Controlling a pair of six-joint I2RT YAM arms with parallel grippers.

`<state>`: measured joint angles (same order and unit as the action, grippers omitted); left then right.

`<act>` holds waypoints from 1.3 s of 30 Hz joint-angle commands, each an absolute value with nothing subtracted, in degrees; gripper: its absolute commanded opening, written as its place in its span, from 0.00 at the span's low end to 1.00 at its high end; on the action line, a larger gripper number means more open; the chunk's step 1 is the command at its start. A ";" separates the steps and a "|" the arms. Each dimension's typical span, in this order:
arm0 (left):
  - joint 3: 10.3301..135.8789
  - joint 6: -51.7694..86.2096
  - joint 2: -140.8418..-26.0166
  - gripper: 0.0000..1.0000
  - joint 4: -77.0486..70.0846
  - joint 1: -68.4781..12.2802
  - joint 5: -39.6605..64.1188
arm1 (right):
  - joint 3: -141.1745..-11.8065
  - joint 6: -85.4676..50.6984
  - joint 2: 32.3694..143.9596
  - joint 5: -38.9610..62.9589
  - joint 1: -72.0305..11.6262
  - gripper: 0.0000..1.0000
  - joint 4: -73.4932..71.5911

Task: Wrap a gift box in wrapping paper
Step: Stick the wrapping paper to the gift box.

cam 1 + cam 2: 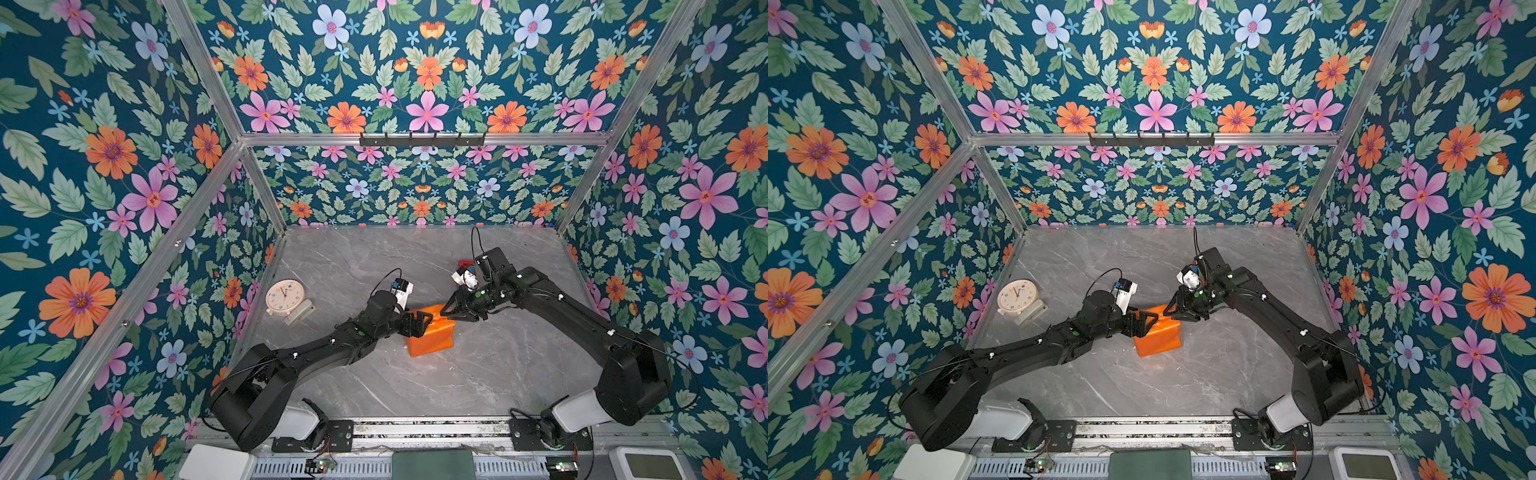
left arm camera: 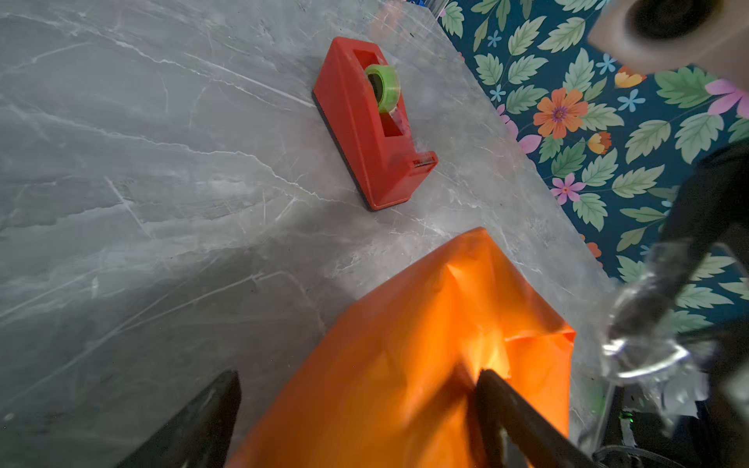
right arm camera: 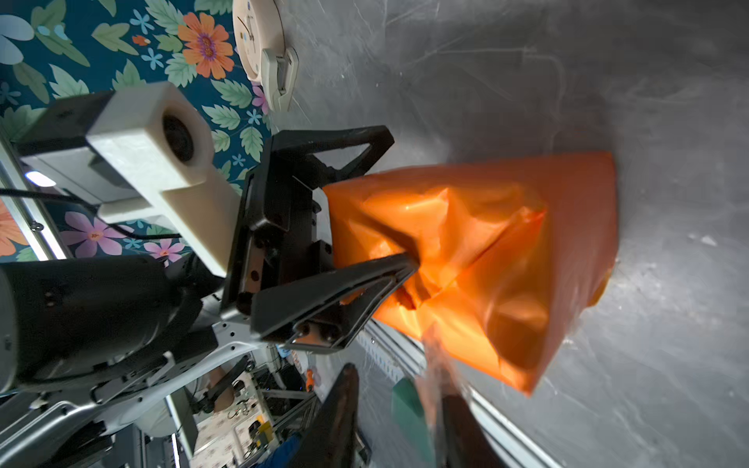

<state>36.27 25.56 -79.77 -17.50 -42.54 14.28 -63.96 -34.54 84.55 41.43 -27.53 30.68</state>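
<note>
Midway across the grey marble worktop point(image 1: 478, 374), a little back from its near edge, the wrapping paper point(image 1: 432, 336) stands bunched, glossy orange side out, into a boxy parcel. The gift box cannot be seen under it. At the parcel's far left corner sits the left pincer point(image 1: 426, 323), released, its jaws spread wide. In the right wrist view one finger point(image 3: 364, 279) digs its tip into the crumpled folds at that end, while the other finger point(image 3: 336, 142) stands clear of the paper, over bare worktop. At the parcel's far right corner, the right pincer point(image 1: 446, 311) hovers clear of the paper, a strip of clear tape at its tips. Its jaws stand partly apart. Left of the parcel and well apart from it lies a cream clock point(image 1: 284, 296). Farther back on the right, a red tape dispenser point(image 2: 364, 133) with a green roll point(image 2: 383, 85) rests on the worktop.
</note>
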 commanded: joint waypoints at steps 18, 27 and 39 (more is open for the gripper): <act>36.21 24.52 -79.74 0.92 -10.02 -42.63 12.14 | -55.08 -32.60 84.66 37.01 -30.10 0.16 10.36; 36.56 24.43 -79.93 0.92 -9.58 -42.63 12.11 | -52.43 -19.14 82.62 28.58 -33.06 0.13 15.69; 37.09 24.35 -79.78 0.92 -8.68 -42.56 12.39 | -44.93 -10.32 78.71 15.43 -36.92 0.13 10.68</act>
